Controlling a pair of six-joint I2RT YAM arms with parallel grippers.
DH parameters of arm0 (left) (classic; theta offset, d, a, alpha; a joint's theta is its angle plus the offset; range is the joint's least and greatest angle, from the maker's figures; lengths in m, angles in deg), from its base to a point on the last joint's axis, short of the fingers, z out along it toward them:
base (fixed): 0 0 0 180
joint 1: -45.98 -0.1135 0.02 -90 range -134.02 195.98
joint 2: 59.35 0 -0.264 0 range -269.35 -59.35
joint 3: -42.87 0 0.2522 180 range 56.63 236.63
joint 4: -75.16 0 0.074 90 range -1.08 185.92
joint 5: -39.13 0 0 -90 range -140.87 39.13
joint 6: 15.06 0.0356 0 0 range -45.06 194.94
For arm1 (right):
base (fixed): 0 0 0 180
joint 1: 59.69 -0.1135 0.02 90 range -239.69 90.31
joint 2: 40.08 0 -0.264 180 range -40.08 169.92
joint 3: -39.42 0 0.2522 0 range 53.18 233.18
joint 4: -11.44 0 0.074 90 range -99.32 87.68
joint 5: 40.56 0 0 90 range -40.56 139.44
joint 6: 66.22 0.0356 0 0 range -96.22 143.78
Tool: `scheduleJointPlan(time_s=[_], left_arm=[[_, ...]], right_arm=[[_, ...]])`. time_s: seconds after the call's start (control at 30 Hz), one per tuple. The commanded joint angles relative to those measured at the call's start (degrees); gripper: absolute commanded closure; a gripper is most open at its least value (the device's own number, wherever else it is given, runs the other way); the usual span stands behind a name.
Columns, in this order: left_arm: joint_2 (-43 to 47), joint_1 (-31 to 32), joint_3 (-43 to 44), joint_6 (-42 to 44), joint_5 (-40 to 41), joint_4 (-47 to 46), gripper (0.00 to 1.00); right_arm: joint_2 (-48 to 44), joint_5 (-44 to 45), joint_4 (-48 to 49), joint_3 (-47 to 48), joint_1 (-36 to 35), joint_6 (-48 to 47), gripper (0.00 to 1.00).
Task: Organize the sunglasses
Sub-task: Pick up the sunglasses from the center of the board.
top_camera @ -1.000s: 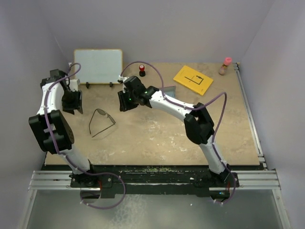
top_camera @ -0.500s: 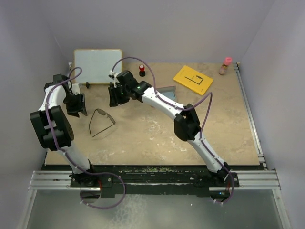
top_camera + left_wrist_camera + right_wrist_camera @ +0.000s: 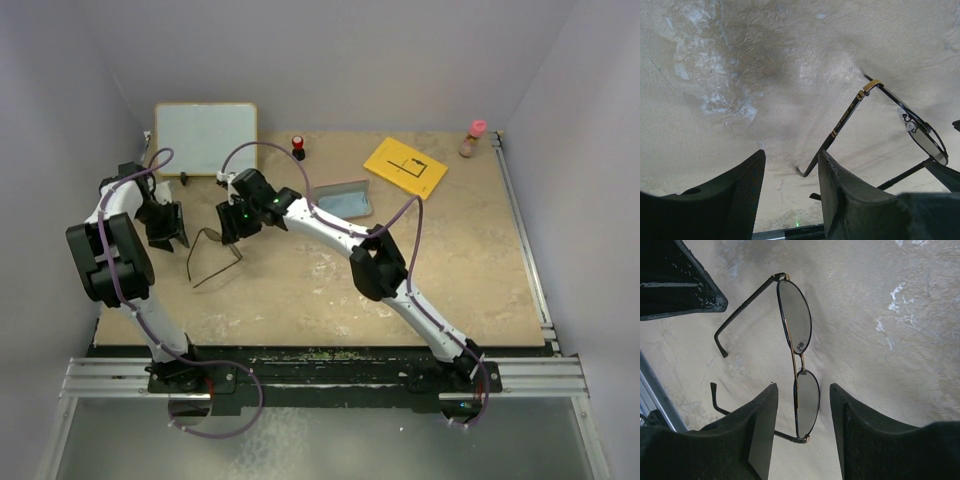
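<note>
The sunglasses (image 3: 211,257) lie open on the tan table at the left, lenses toward the back. My right gripper (image 3: 231,222) is open and hangs over their front. In the right wrist view (image 3: 803,387) one greyish lens (image 3: 808,399) stands between its two fingers without touching them. My left gripper (image 3: 165,226) is open just left of the sunglasses. In the left wrist view (image 3: 790,157) a slim temple arm (image 3: 844,119) ends close by its right finger (image 3: 840,185). The left gripper's body also shows at the top left of the right wrist view (image 3: 675,280).
A whiteboard (image 3: 205,138) stands at the back left. A light blue flat piece (image 3: 340,197) lies behind the right arm. A yellow card (image 3: 405,167), a small red-topped item (image 3: 298,147) and a pink-capped bottle (image 3: 472,138) sit along the back.
My right gripper has swung left and toward the front, down over the sunglasses' lenses, uncovering the light blue piece. My left gripper has shifted slightly right toward the temple arms.
</note>
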Motion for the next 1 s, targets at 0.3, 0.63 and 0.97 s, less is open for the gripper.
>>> scheduleJointPlan(time_s=[0.3, 0.63, 0.97], left_arm=[[2.0, -0.3, 0.9, -1.1, -1.9, -1.5, 0.5], [2.0, -0.2, 1.5, -1.1, -2.0, -1.2, 0.5], [2.2, -0.2, 1.7, -1.2, -3.1, -1.3, 0.5]], right_arm=[[1.3, -2.1, 6.6, 2.9, -0.3, 0.1, 0.53], [2.2, -2.6, 8.8, 2.9, -0.9, -1.0, 0.57], [0.9, 0.6, 10.2, 0.9, -1.3, -0.9, 1.0]])
